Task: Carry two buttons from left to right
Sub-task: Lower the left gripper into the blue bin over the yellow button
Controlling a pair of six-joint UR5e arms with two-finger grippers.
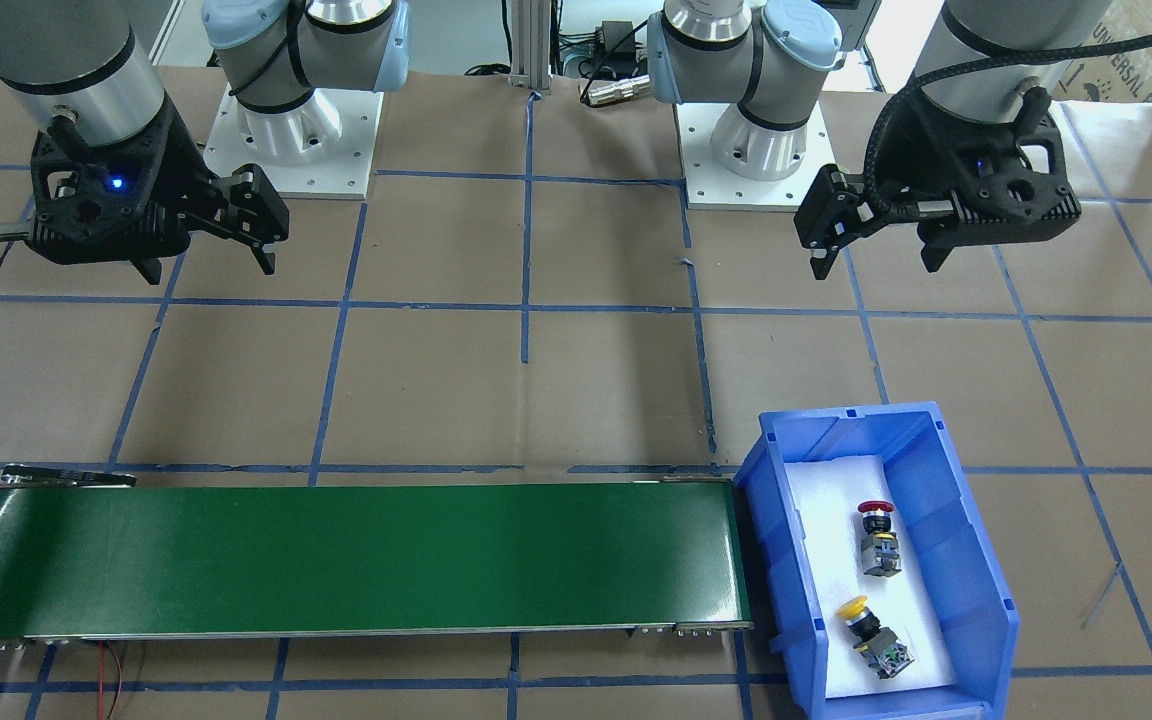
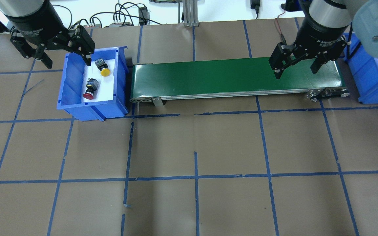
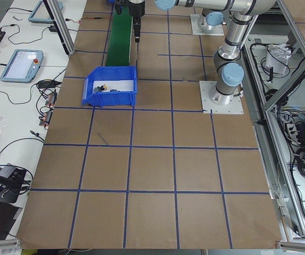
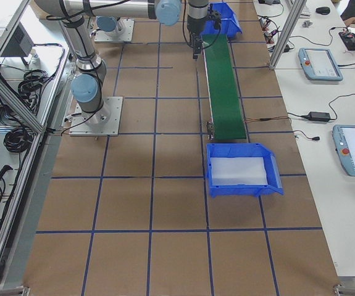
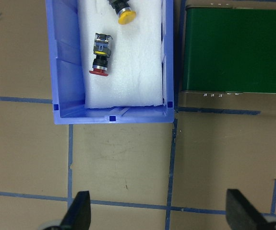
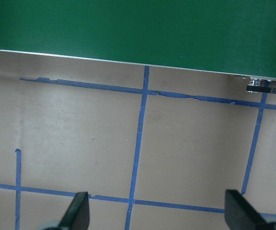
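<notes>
The red-capped button and the yellow-capped button lie on their sides on white foam in the blue bin at the table's left. Both also show in the front view, red and yellow, and in the left wrist view, red and yellow. My left gripper is open and empty, high over the table on the robot's side of that bin. My right gripper is open and empty, over the table beside the green conveyor's right end.
The conveyor runs between the left bin and a second blue bin at the right, lined with white foam that holds nothing. The table is brown paper with blue tape lines. Both arm bases stand at the table's robot side.
</notes>
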